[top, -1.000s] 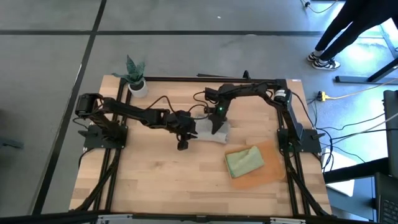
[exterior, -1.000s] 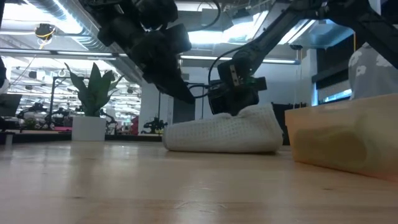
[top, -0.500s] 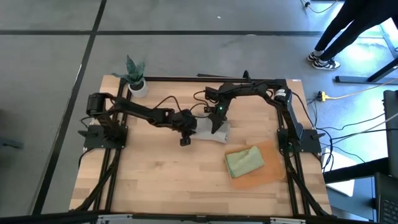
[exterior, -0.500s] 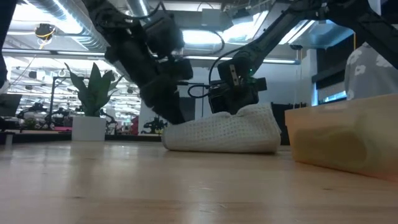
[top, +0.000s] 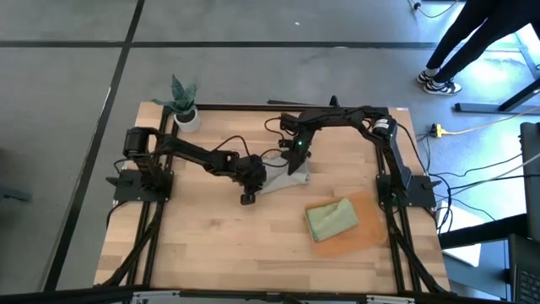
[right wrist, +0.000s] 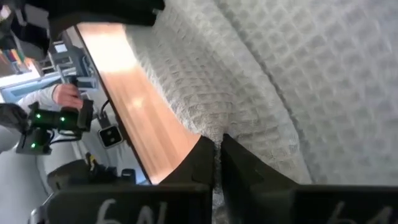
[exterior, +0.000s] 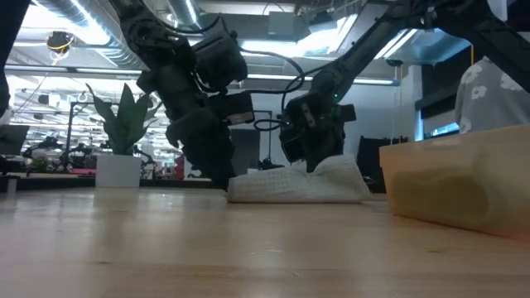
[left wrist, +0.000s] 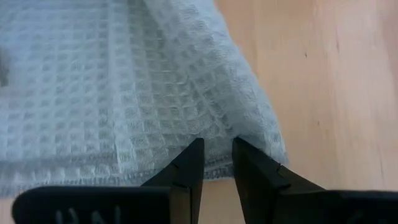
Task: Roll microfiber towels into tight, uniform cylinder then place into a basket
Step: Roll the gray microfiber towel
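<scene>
High view: the orange-brown basket [top: 359, 233] lies at the table's near right and holds the rolled green towel [top: 331, 219]. The grey towel [top: 283, 178] lies bunched at mid-table, left of and beyond the basket; the left gripper [top: 253, 179] and right gripper [top: 294, 163] meet over it.

Low view: the grey towel [exterior: 300, 186] lies slumped beneath both grippers; the basket's wall [exterior: 457, 180] stands at right.

Left wrist view: the fingers [left wrist: 188, 171] stand part open at the towel's edge fold.

Right wrist view: the fingers [right wrist: 200, 160] clamp a towel fold.

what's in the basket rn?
One bundled sage green towel lies in the orange-brown basket. The basket floor beneath it is covered. The grey towel is on the table, outside.
</scene>
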